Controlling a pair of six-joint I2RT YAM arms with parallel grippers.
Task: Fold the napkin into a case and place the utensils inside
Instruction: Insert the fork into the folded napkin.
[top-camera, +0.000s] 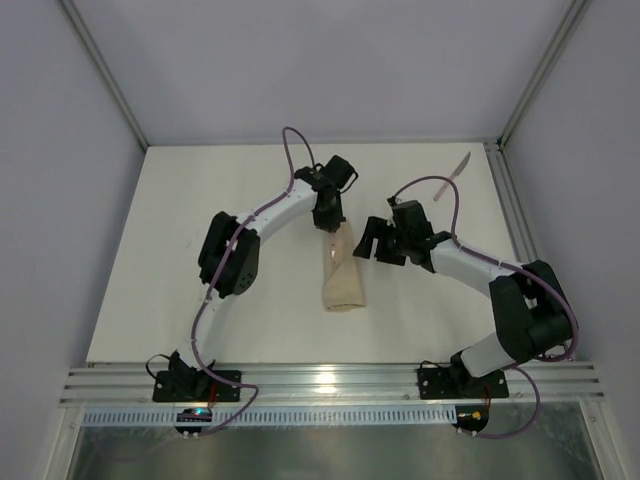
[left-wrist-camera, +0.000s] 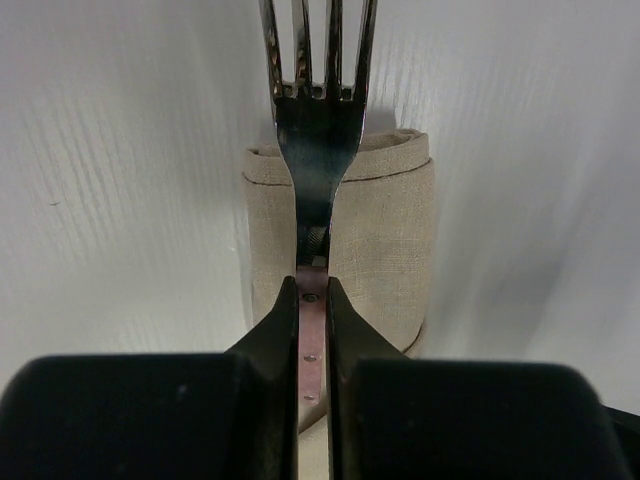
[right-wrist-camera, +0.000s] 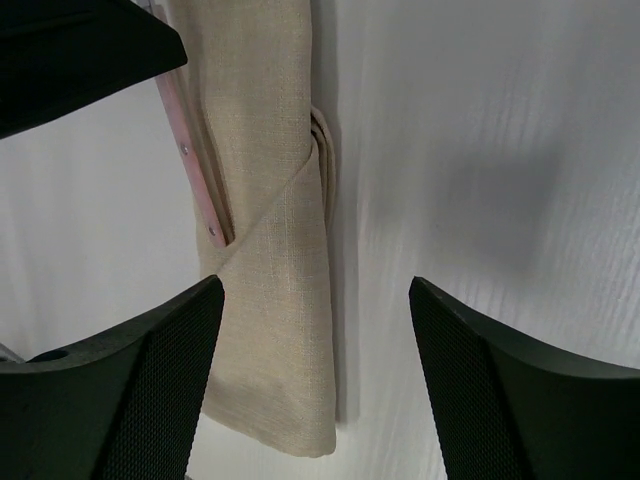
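Top external view: the napkin is already folded into the case (top-camera: 340, 278), which lies near the centre of the table (top-camera: 190, 190) between the two arms, touching no edge. The left gripper (top-camera: 328, 218) hangs over its far end, and the right gripper (top-camera: 374, 247) stands just beside its right flank. The knife (top-camera: 452, 178) lies well apart at the far right, close to the rail (top-camera: 505, 200), and is not yet loaded. Open table surrounds the case on the left and near sides. Left wrist view: the left gripper (left-wrist-camera: 312, 292) is pressed together on the pinkish handle of the fork (left-wrist-camera: 318, 130), tines pointing away, above the case (left-wrist-camera: 390, 235). Right wrist view: the right gripper (right-wrist-camera: 315, 290) is spread and holds nothing. The handle of the fork (right-wrist-camera: 195, 170) meets the diagonal fold of the case (right-wrist-camera: 275, 340), so insertion is judged begun but not finished.
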